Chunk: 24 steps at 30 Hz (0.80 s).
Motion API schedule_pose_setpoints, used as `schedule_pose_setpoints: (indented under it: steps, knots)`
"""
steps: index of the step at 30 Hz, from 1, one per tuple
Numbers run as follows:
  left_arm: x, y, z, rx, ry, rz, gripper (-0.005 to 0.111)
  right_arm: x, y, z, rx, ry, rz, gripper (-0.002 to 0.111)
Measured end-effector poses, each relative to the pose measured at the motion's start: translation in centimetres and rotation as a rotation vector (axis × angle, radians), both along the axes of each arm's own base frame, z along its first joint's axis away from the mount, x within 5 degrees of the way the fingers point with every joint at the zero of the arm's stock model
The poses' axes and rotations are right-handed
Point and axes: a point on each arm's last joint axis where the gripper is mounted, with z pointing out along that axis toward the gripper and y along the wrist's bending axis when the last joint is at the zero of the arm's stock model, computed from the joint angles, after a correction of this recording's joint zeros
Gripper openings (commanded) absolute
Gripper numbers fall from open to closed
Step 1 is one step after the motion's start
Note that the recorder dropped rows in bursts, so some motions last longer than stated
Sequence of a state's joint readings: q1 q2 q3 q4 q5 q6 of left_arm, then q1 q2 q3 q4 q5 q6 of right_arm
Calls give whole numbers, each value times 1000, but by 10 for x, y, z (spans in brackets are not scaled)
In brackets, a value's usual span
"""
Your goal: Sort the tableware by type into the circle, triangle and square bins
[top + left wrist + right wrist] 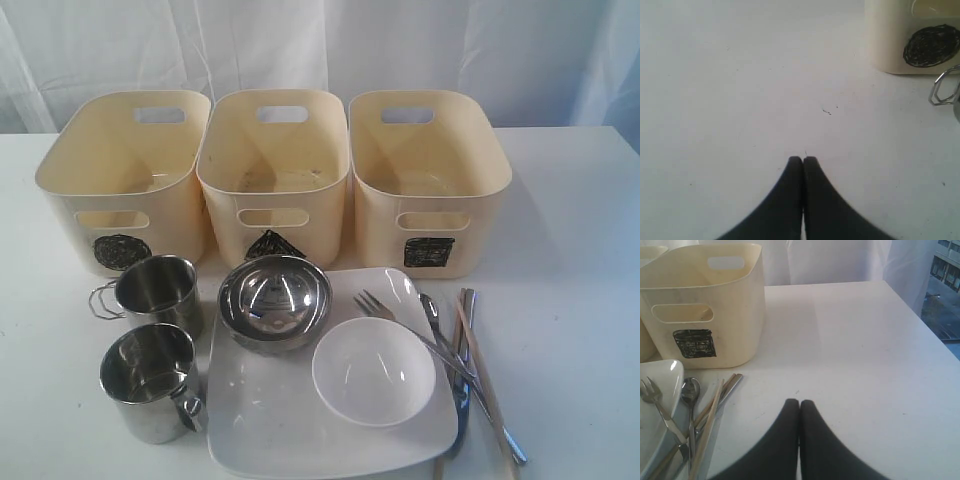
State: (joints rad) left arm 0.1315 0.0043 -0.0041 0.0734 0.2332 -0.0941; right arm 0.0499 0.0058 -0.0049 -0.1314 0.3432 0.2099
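Tableware [300, 400] is crowded on the table [580, 250] just in front of the bins, and none of it shows inside them yet. Your circle bin [172, 232] stands on the left, the triangle bin [325, 222] in the middle and the square bin [380, 245] on the right. Their marks face the pile, so each type has a short trip.

Two steel mugs sit by the circle bin, the rear mug [160, 290] and the front mug [150, 380]. The plate [270, 430] carries the steel bowl [275, 300] on its back corner and the white bowl [373, 372] toward its right. The fork [385, 312] rests across its edge, with the spoon [430, 308] and chopsticks [488, 385] just beside. I judge the plate must wait until those are cleared.

Your left gripper [803, 161] hovers over bare table near the circle bin, fingertips pressed together, holding nothing. Your right gripper [799, 403] is likewise closed and carries nothing, near the chopsticks by the square bin. The overlapping cutlery may be awkward to pick singly.
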Motion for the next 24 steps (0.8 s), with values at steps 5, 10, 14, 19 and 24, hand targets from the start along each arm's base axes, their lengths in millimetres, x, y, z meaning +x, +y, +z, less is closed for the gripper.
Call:
schedule_pose_setpoints:
  steps: [5, 10, 14, 19, 24]
  knots:
    - [0, 0, 0, 2, 0, -1, 0, 0, 0, 0, 0, 0, 0, 0]
    - [0, -1, 0, -23, -5, 3, 0, 0, 0, 0, 0, 0, 0, 0]
    - [1, -2, 3, -98, -48, 8, 0, 0, 0, 0, 0, 0, 0, 0]
    - [4, -6, 9, -235, -129, 10, 0, 0, 0, 0, 0, 0, 0, 0]
    - [5, -9, 15, -416, -206, 19, 0, 0, 0, 0, 0, 0, 0, 0]
